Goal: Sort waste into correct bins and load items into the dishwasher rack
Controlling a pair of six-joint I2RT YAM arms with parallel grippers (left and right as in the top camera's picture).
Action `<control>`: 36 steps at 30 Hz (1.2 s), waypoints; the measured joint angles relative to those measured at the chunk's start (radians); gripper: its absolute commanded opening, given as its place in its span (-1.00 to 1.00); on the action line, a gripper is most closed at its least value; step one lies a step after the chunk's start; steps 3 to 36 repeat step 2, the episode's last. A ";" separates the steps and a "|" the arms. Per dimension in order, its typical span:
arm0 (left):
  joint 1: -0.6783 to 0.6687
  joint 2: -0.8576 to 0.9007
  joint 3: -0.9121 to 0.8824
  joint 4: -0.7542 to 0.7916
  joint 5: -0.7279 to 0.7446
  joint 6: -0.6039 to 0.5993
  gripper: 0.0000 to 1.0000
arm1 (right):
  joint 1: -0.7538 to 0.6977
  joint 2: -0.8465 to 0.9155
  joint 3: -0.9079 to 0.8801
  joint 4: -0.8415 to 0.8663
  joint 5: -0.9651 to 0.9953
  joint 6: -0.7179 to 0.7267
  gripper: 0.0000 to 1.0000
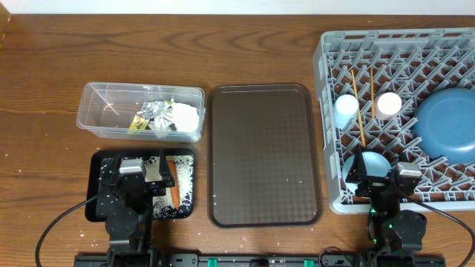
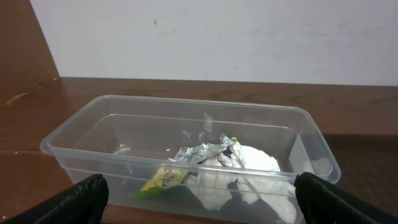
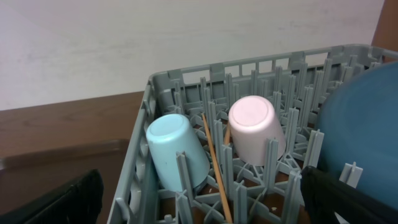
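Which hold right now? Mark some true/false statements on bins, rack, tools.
The crumpled white tissue lies in the clear rectangular plastic tub. True.
The small orange carrot is in that tub. False: it lies in the shallow black rectangular tray.
The pale pink cup stands mouth-down in the grey plastic dishwasher rack. True.
The thin wooden chopsticks lie outside the rack. False: they lie inside it, beside that cup.
Both tools are shut. False: left tool and right tool are open.
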 measured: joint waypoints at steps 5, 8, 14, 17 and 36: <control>0.000 0.000 0.000 0.000 0.000 0.000 0.95 | 0.000 0.000 0.000 0.000 0.000 0.000 0.98; 0.000 0.000 0.000 0.000 0.000 0.000 0.95 | 0.000 0.000 0.000 0.000 0.000 0.000 0.98; 0.000 0.000 0.000 0.000 0.000 0.000 0.95 | 0.000 0.000 0.000 0.000 0.000 0.000 0.98; 0.000 0.000 0.000 0.000 0.000 0.000 0.95 | 0.000 0.000 0.000 0.000 0.000 0.000 0.98; 0.000 0.000 0.000 0.000 0.000 0.000 0.95 | 0.000 0.000 0.000 0.000 0.000 0.000 0.98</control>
